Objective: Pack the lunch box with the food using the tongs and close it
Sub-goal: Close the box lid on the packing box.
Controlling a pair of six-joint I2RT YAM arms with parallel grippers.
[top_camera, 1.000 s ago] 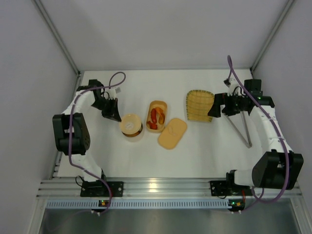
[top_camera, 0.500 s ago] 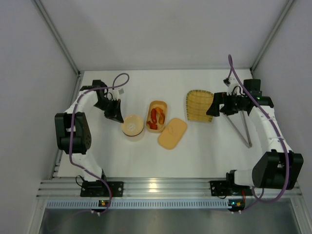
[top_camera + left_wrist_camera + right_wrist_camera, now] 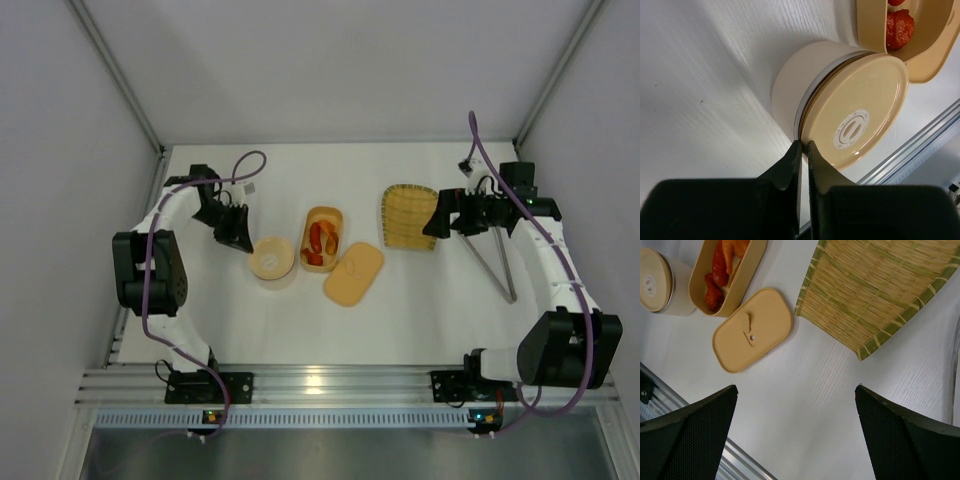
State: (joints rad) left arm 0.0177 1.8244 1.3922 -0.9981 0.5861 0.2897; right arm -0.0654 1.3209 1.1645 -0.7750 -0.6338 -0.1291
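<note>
White table (image 3: 300, 330) w/ grey walls (image 3: 350, 70) on three sides.

Top view: lunch box (image 3: 340, 225) sits open approx mid-table, w/ the food (image 3: 318, 240) inside as red and orange pcs. Its lid (image 3: 354, 273) lies flat on the table just near-right of it. Whether the two touch can't be told. Round tin (image 3: 270, 258), tan top on, stands just left of the box. L gripper (image 3: 238, 238) is at the tin's far-left side. Woven tray (image 3: 405, 215) lies right of the box, apart from it. R gripper (image 3: 433, 224) hangs at the tray's right edge. Tongs (image 3: 493, 270) lie on the table at the right side. They form a narrow V w/ the joint toward the near edge, clear of both grippers.

Left wrist view: L gripper (image 3: 803, 146) has its fingers (image 3: 791, 162) parted by a slit only, nothing btwn them. Tips sit right at the tin (image 3: 790, 82) where the tan top meets the steel band; contact can't be told. Beyond the tin is one end of the box (image 3: 872, 35), w/ red food (image 3: 900, 27) in it.

Right wrist view: R gripper (image 3: 795, 390) has its jaws spread wide, grasping nothing, above bare table. Lid (image 3: 752, 330) lies flat w/ a small tab in its middle. The box (image 3: 751, 267) is just far-left of it w/ food (image 3: 715, 277) in it, and the tin (image 3: 655, 280) is further left. Tray (image 3: 880, 290) lies to the right, one edge near the lid, not touching.
</note>
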